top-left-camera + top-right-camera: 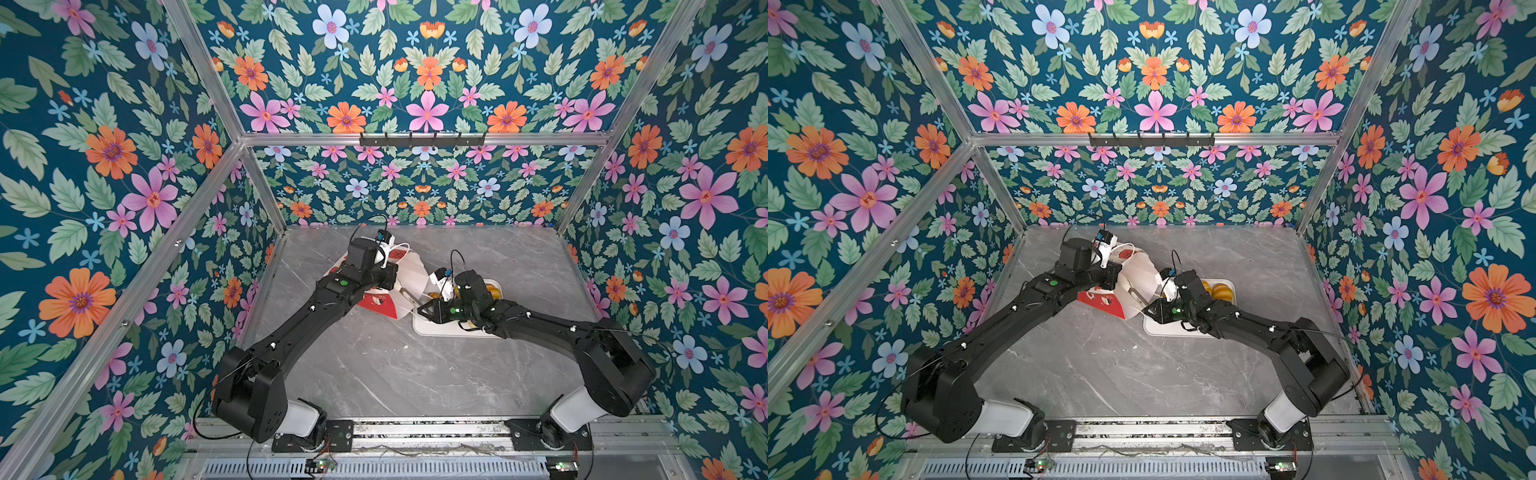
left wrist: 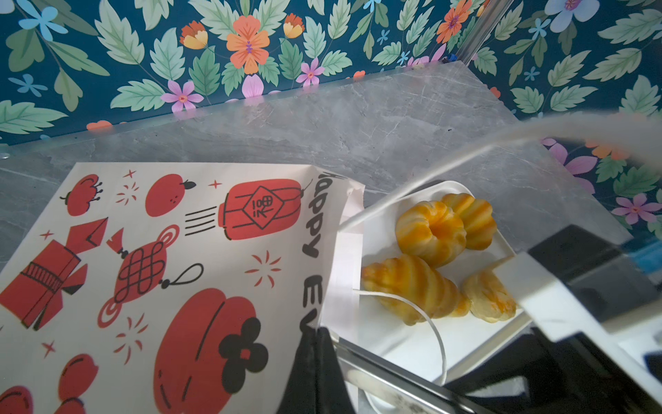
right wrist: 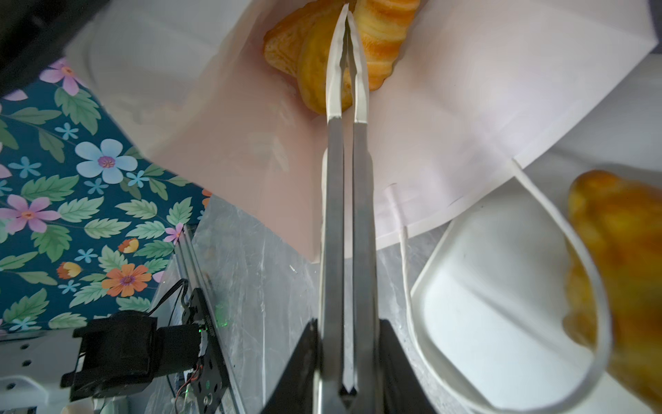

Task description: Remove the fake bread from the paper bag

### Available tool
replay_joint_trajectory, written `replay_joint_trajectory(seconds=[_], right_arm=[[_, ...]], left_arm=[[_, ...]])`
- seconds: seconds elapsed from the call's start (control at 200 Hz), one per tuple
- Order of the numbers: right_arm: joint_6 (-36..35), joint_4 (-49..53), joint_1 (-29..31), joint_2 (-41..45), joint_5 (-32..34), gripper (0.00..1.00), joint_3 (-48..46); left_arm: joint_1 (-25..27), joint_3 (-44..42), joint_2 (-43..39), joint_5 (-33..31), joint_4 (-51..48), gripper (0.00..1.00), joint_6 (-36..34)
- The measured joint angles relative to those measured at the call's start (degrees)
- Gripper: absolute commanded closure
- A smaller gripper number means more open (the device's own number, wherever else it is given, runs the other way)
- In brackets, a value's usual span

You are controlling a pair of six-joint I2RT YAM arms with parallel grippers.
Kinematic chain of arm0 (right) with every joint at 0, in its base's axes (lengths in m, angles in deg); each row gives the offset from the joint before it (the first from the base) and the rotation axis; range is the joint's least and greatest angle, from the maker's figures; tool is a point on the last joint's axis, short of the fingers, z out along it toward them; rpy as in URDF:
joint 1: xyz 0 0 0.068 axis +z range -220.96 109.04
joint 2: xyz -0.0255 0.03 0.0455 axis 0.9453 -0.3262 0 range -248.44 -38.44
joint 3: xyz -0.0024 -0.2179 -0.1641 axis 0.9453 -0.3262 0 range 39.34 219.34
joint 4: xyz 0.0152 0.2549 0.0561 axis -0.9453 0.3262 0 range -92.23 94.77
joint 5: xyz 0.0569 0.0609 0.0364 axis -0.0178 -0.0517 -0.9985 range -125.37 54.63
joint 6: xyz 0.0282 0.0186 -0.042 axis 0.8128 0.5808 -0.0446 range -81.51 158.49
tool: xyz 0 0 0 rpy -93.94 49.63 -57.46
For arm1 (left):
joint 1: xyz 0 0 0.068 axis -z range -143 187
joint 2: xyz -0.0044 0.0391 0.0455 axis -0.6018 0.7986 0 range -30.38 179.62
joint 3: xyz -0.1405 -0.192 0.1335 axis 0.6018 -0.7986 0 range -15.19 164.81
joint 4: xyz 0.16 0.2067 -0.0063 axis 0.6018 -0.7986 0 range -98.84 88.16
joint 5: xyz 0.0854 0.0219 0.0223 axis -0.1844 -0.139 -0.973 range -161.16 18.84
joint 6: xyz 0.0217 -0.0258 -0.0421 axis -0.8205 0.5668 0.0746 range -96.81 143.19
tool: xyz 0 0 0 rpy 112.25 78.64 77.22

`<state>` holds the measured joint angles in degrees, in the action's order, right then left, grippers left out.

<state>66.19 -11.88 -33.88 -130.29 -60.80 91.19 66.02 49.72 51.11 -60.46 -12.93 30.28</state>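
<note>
Tongs [image 3: 345, 215], clamped in right gripper [image 3: 346, 344], nearly closed on bread [image 3: 315, 71] beyond the fingers, inside bag [image 3: 483, 89]. Left gripper [image 2: 315, 362] pinches bag rim. Advise firm squeeze, straight withdrawal; four pieces [image 2: 430, 233] already on tray [image 2: 394, 344].

In both top views the red-and-white paper gift bag [image 1: 376, 301] is largely covered by the left arm [image 1: 299, 320], the flat white rounded tray [image 1: 432, 328] by the right arm [image 1: 540, 324]. In the right wrist view the golden-yellow toy pastries [image 3: 318, 71] in the bag and the right gripper [image 3: 346, 322] clamping steel tongs [image 3: 344, 215] are cut off by the picture's edge; an orange pastry [image 3: 623, 251] is blurred.
</note>
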Motion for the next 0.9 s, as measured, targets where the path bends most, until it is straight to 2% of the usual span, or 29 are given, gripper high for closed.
replay_joint_trajectory(seconds=[0.21, 0.36, 0.9], right_arm=[[-0.9, -1.6, -0.1, -5.8, 3.5, 0.74, 3.4], [-0.8, -3.0, -0.1, -7.8, 4.6, 0.69, 4.8], [2.5, -8.5, -2.7, -9.4, 3.1, 0.64, 4.0]], left_arm=[[0.0, 0.5, 0.0, 0.1, 0.0, 1.00, 0.0], [0.1, 0.9, 0.2, 0.1, 0.0, 1.00, 0.0], [0.2, 1.7, 1.2, 0.3, -0.1, 1.00, 0.0]])
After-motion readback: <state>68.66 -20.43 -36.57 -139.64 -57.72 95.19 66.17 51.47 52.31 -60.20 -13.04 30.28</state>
